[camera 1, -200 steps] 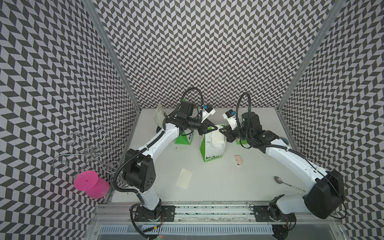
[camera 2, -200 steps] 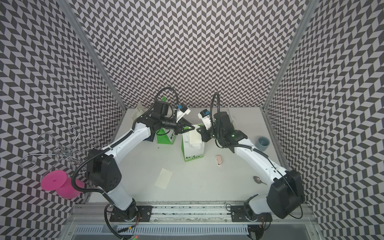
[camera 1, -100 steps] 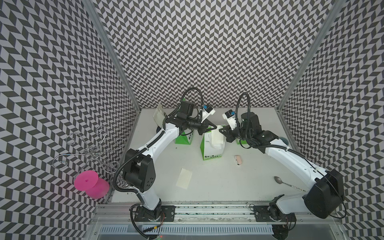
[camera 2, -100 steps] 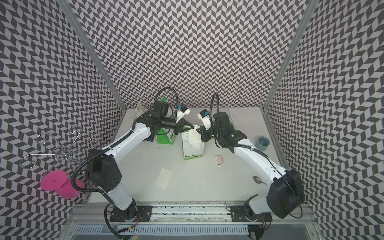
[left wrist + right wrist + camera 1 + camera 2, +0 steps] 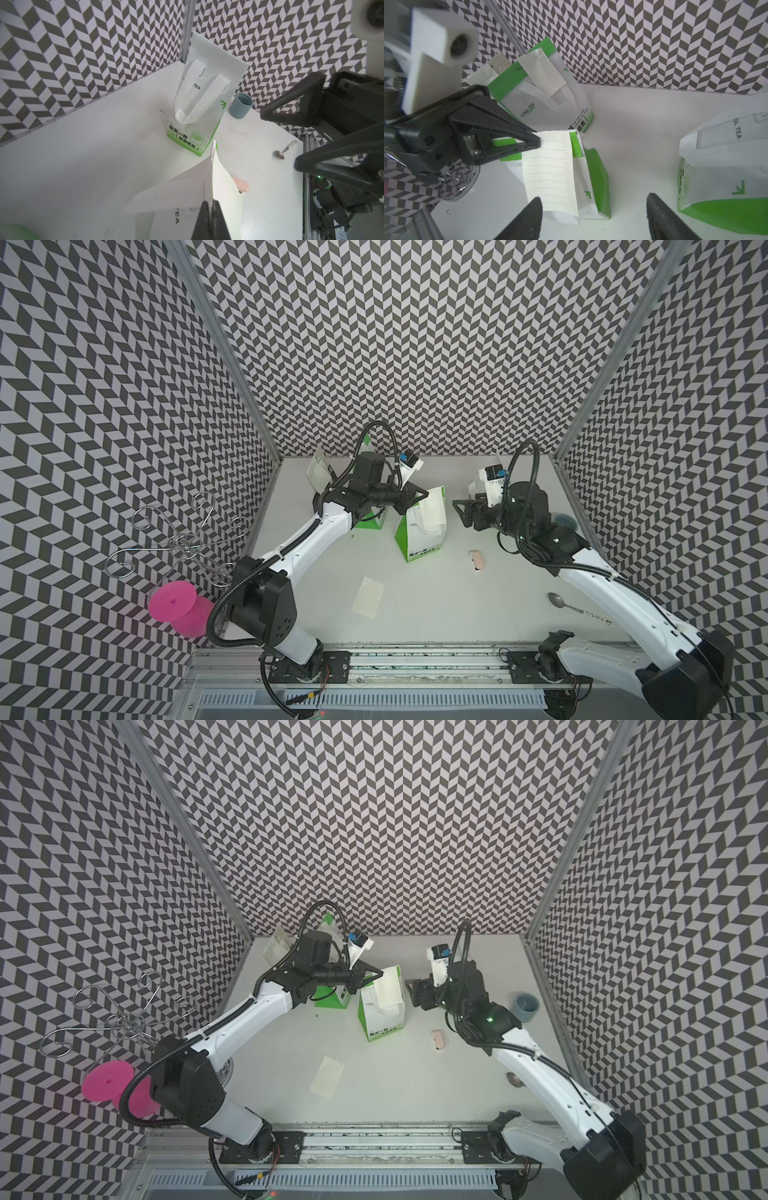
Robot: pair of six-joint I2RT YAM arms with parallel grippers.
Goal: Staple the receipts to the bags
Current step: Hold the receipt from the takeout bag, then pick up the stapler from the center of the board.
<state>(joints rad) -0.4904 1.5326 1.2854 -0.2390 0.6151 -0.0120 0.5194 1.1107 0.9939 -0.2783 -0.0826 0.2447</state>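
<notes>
Seemingly left gripper (image 5: pixel 538 142) pinches receipt (image 5: pixel 550 174) atop bag (image 5: pixel 598 178).

Three tall walls (image 5: pixel 415 344) covered in a black-and-white chevron pattern enclose a plain white bench (image 5: pixel 457 614), meeting at the back corners along slanting aluminium posts (image 5: pixel 224 352), with a metal rail (image 5: pixel 415 657) running across the front edge under soft, even light.

Robot lab test cell

Black-and-white chevron panels (image 5: pixel 415 344) on aluminium posts (image 5: pixel 226 352) box in a plain white table (image 5: pixel 457 614). The left arm (image 5: pixel 307 539) and right arm (image 5: pixel 602 593) are bolted to a metal rail (image 5: pixel 415 659) along the table's front edge, with their cables exposed. Staged props such as bags (image 5: pixel 419 531) and receipts (image 5: pixel 368 602) are set out on the table.
</notes>
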